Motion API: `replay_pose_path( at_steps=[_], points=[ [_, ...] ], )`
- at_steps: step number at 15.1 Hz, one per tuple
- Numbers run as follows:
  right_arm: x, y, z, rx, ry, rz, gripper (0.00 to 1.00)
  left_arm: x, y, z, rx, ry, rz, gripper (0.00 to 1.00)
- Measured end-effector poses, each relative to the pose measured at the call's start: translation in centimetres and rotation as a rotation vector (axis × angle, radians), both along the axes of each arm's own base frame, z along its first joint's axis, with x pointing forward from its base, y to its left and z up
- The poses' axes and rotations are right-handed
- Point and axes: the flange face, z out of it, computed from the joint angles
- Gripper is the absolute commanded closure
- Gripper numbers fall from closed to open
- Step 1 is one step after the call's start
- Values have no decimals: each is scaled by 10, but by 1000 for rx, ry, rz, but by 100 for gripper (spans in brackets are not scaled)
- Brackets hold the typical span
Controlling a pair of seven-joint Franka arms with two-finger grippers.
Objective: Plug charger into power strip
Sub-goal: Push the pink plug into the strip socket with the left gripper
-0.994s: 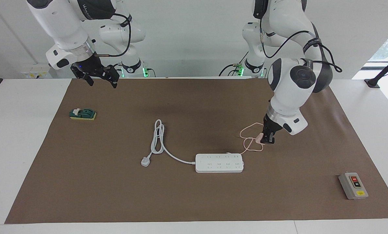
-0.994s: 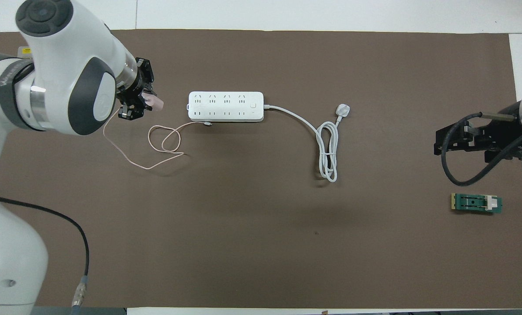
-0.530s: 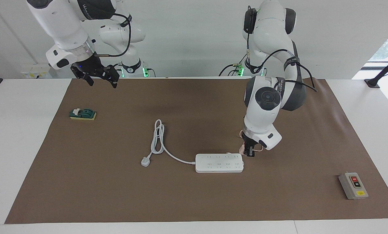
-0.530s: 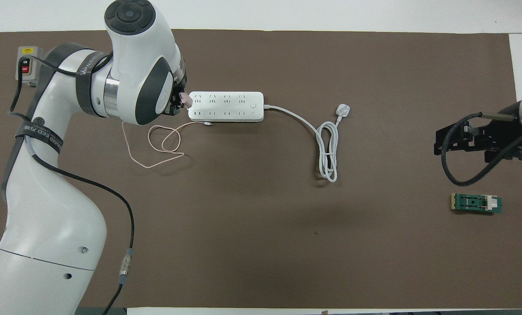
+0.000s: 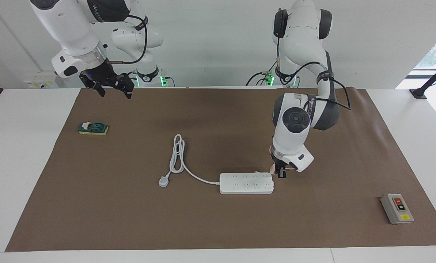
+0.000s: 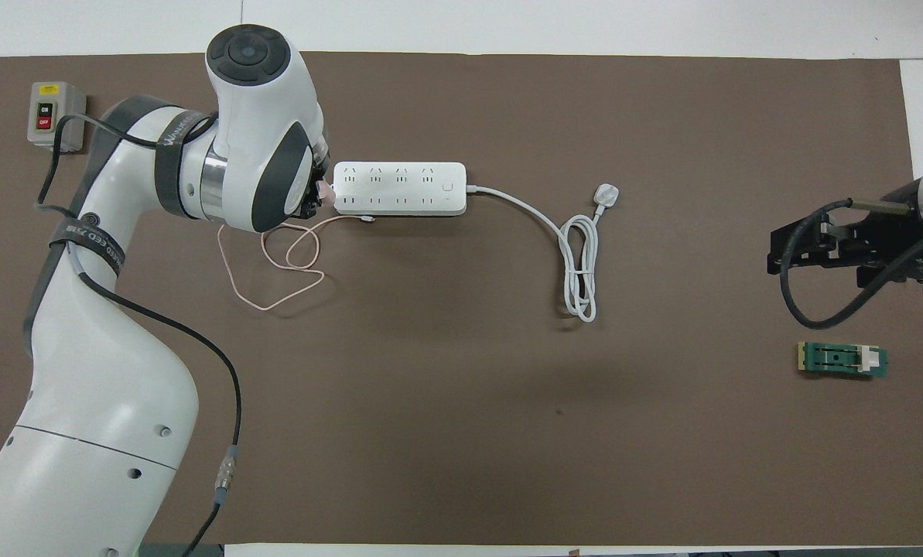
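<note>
**Charger held at strip's end**

Brown mat covers the desk [image 5: 38, 164]. Left gripper [image 5: 278, 171] has its fingers clamped on the pink charger [image 6: 325, 190], just over the end of the power strip [image 5: 246, 183] toward the left arm's end of the desk; contact w/ strip can't be told. Charger's thin cable [image 6: 275, 267] loops on the mat beside the strip. Right gripper [image 5: 111, 88] waits over the mat's right-arm end, fingers spread wide, holding nothing. Grey switch box [image 5: 397, 208] sits near a mat corner; green part [image 5: 93, 128] near the right arm's end.
</note>
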Motion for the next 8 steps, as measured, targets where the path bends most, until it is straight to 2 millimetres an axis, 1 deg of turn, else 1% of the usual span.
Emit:
replay_pose_path(
  at_steps=[4,8],
  points=[
    [0,0,0,0,0,0,0,0,-1,1,-8,-20,-1,100],
    [0,0,0,0,0,0,0,-3,-10,2,-12,-33,15,100]
  ],
)
